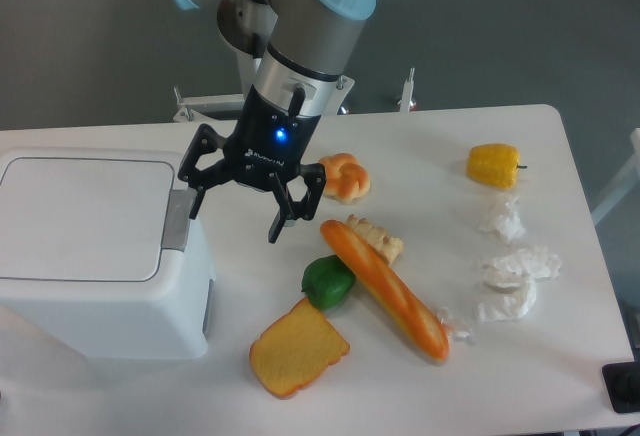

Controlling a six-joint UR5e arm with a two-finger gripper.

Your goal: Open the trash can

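The bin is sitting at the desk's 9 o'clock side with its lid lying flat and shut, so the opening is not yet done. The grey tab on the lid's 3 o'clock edge is looking unpressed. The tool is hanging just beside that tab with its fingers spread wide and gripping nothing; 1 fingertip is sitting right at the tab's upper corner, though I cannot tell whether it is touching. What is left, I judge, is pressing the tab and letting the lid lift.

At the tool's 5 o'clock a baguette, a green pepper and a toast slice are lying, with a bun at its 2 o'clock. None is standing between tool and tab. A yellow pepper and crumpled tissues are lying well apart toward 3 o'clock.
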